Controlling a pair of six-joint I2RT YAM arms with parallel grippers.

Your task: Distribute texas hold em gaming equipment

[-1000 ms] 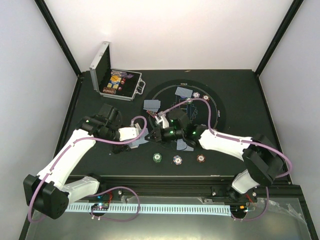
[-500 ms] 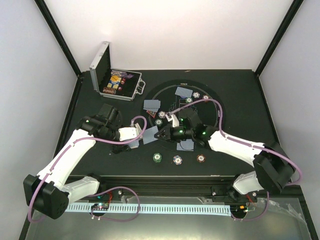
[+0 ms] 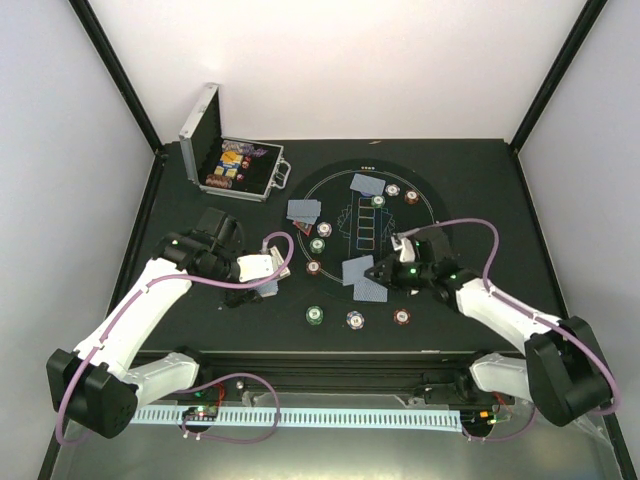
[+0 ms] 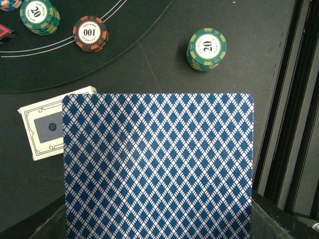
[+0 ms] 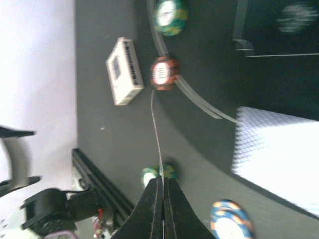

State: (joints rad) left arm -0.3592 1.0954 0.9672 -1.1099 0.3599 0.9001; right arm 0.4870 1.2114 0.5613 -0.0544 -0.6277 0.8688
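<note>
The diamond-backed card (image 4: 158,164), long axis 12-to-6, is held in my left gripper (image 3: 268,270) with the fingers hidden behind it, green "20" chips (image 4: 207,48) at 1 o'clock and red "100" chips (image 4: 90,33) at 11 beyond it, while my right gripper (image 5: 162,191) is pinched tight on an edge-on card (image 5: 155,134) pointing to 12.

Your cell: white panel walls (image 3: 330,70) on three sides, black corner posts (image 3: 118,75), matte black table (image 3: 480,190), white slotted cable duct (image 3: 330,415) along near edge, even light.

Lab test cell: white panel walls (image 3: 330,60), black table (image 3: 480,180).
</note>
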